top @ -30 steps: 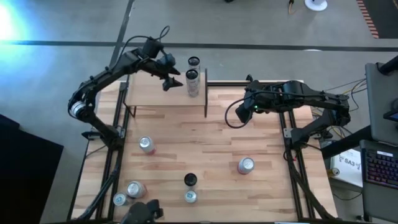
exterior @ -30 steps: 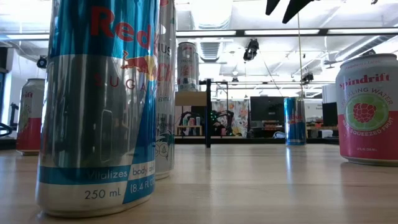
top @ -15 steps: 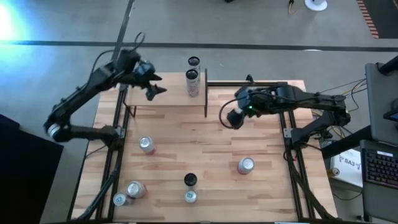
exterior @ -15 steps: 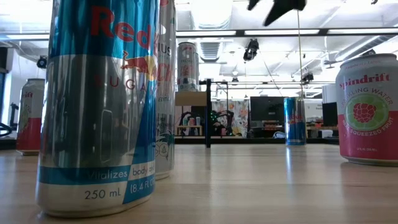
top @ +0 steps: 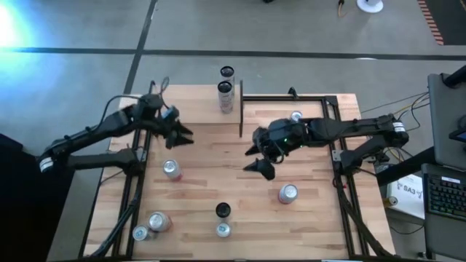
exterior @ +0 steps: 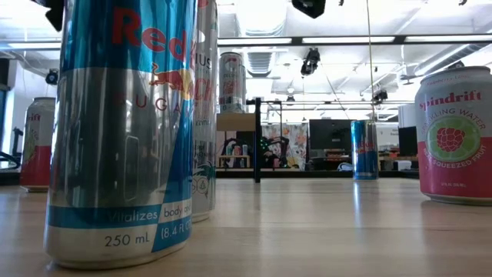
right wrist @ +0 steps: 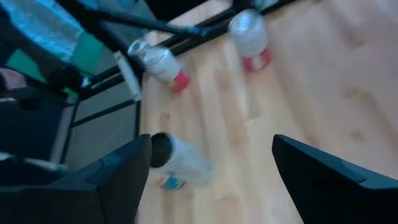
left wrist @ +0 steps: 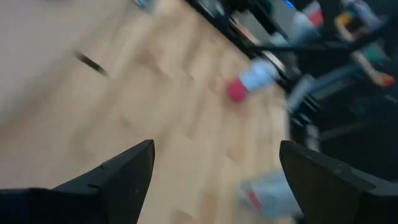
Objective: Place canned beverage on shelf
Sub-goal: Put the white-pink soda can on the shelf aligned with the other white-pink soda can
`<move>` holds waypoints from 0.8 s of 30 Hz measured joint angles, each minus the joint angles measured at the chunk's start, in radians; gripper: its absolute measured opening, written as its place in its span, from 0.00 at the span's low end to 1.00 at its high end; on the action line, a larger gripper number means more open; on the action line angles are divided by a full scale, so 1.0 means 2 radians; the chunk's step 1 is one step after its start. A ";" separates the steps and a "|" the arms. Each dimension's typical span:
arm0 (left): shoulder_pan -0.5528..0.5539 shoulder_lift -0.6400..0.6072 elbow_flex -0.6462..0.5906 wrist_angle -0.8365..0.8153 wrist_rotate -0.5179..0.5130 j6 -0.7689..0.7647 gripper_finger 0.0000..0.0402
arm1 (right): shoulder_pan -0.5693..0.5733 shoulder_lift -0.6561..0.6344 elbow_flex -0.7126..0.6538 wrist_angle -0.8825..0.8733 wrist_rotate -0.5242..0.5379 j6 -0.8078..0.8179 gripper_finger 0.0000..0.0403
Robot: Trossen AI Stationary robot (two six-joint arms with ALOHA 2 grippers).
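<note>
The shelf [top: 193, 109], a light-wood board with dark end panels, stands at the table's far left; it also shows in the low view [exterior: 234, 121]. A silver can [top: 226, 97] stands upright on its right end, and shows in the low view [exterior: 232, 83] too. My left gripper [top: 178, 135] is open and empty, just in front of the shelf's left half, above a silver-topped can [top: 172, 169]. My right gripper [top: 258, 160] is open and empty over the table's middle. Its wrist view [right wrist: 211, 168] shows several cans below it.
More cans stand on the table: a pink one [top: 288, 193] at the near right, two [top: 223, 220] at the near middle, two [top: 149, 225] at the near left, one [top: 295, 116] by the right arm. A second, dark-topped can [top: 227, 73] stands on the shelf, behind the first.
My left gripper has gone from beside the cans on the shelf toward the table's left edge, then toward the near edge. My right gripper has gone toward the table's near edge and a little left, over the middle. The cans on the shelf have stayed upright.
</note>
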 joint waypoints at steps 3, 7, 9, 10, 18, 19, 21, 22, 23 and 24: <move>-0.060 -0.003 -0.006 0.006 -0.029 -0.007 0.80 | 0.022 0.024 0.006 0.000 0.029 0.037 0.80; -0.150 -0.002 0.006 0.007 -0.152 -0.010 0.79 | 0.061 0.071 0.014 -0.001 0.092 0.052 0.80; -0.192 -0.001 0.019 0.010 -0.209 -0.009 0.78 | 0.081 0.096 0.025 -0.003 0.120 0.068 0.80; -0.211 0.000 0.023 0.009 -0.233 -0.008 0.77 | 0.091 0.107 0.031 -0.002 0.130 0.076 0.81; -0.255 0.024 0.027 0.004 -0.301 -0.034 0.76 | 0.148 0.178 0.101 -0.006 0.193 0.111 0.80; -0.255 0.031 0.026 0.005 -0.301 -0.045 0.76 | 0.153 0.186 0.111 -0.013 0.203 0.110 0.80; -0.254 0.042 0.026 0.005 -0.301 -0.053 0.75 | 0.161 0.202 0.131 -0.036 0.215 0.107 0.79; -0.255 0.048 0.026 0.006 -0.301 -0.053 0.74 | 0.164 0.210 0.142 -0.051 0.215 0.108 0.79; -0.255 0.054 0.026 0.006 -0.301 -0.053 0.73 | 0.166 0.219 0.152 -0.068 0.216 0.105 0.78; -0.257 0.058 0.027 0.006 -0.301 -0.049 0.71 | 0.167 0.227 0.162 -0.085 0.216 0.096 0.77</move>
